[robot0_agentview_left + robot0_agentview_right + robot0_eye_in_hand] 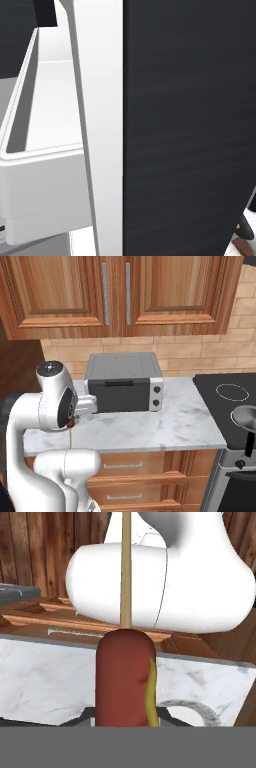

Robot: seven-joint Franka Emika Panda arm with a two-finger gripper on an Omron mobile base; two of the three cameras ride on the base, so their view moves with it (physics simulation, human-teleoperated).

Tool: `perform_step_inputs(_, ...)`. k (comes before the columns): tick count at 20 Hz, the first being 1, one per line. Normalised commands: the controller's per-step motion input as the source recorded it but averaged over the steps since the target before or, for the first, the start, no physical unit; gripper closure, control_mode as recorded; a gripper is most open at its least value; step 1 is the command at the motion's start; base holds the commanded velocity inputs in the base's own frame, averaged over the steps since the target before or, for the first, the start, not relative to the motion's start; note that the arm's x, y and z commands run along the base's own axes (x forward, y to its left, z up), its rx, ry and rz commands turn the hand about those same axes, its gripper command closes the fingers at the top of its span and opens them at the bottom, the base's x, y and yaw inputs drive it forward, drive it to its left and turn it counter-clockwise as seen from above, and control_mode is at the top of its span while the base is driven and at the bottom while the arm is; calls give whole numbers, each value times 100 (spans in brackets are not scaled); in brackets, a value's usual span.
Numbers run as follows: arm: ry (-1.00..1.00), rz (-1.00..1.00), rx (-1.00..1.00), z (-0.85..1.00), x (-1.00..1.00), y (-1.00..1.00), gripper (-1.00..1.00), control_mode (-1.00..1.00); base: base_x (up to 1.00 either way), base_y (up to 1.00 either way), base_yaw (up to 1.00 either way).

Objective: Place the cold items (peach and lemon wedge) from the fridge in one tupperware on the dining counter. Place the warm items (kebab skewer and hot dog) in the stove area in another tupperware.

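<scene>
Hand view: a reddish-brown hot dog (pixel 125 679) on a wooden stick, streaked with yellow mustard, is seen close up, held clenched in the hand (pixel 125 721), whose dark fingertips are just visible either side of its lower end. Behind the hot dog a marble surface (pixel 45 677) is seen, with wooden drawers beyond it. From the right base view, a grey toaster oven (pixel 124 382) is seen standing on that marble surface, under wooden cabinets (pixel 120 291); to the right of the toaster oven lies a black stove (pixel 227 401) with a pan (pixel 246 420) on it.
</scene>
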Motion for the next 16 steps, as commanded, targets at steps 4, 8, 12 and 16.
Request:
perform_step_inputs(4, 0, -7, -5, -25, 0, 0, 100, 100, -6, -5, -5)
perform_step_inputs(8, 0, 0, 0, 0, 0, 0, 100, 100, -78, -57, -33)
perform_step_inputs(12, 0, 0, 0, 0, 0, 0, 100, 100, -86, -81, -33)
perform_step_inputs(16, 0, 0, 0, 0, 0, 0, 100, 100, -98, -100, -17)
